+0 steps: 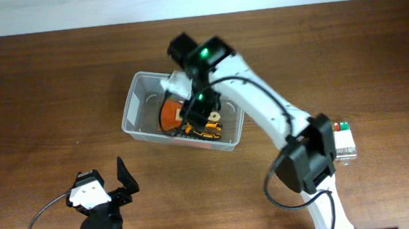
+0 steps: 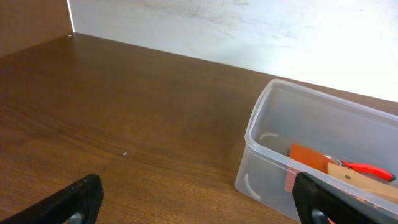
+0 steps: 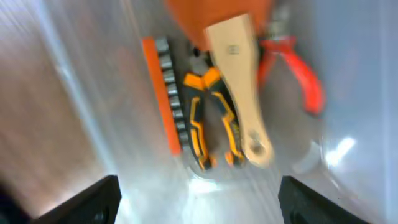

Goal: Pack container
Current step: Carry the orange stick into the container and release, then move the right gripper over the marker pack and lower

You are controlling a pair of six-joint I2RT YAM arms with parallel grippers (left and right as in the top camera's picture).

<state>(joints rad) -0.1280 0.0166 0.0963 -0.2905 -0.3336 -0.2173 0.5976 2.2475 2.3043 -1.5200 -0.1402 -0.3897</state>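
Note:
The clear plastic container [image 1: 137, 112] sits at the table's middle, with hand tools inside. In the right wrist view I see an orange tool with a pale wooden handle [image 3: 239, 81], orange-and-black pliers [image 3: 211, 118], red-handled pliers [image 3: 298, 74] and an orange strip holding metal bits [image 3: 166, 93]. My right gripper [image 3: 196, 196] is open and empty, hovering over the container's inside [image 1: 200, 111]. My left gripper [image 1: 108, 184] is open and empty near the front left, apart from the container [image 2: 273, 124].
A small white box with red and green pieces [image 1: 344, 141] lies at the right, beside the right arm's base. A pale wall runs along the table's far edge [image 2: 217, 31].

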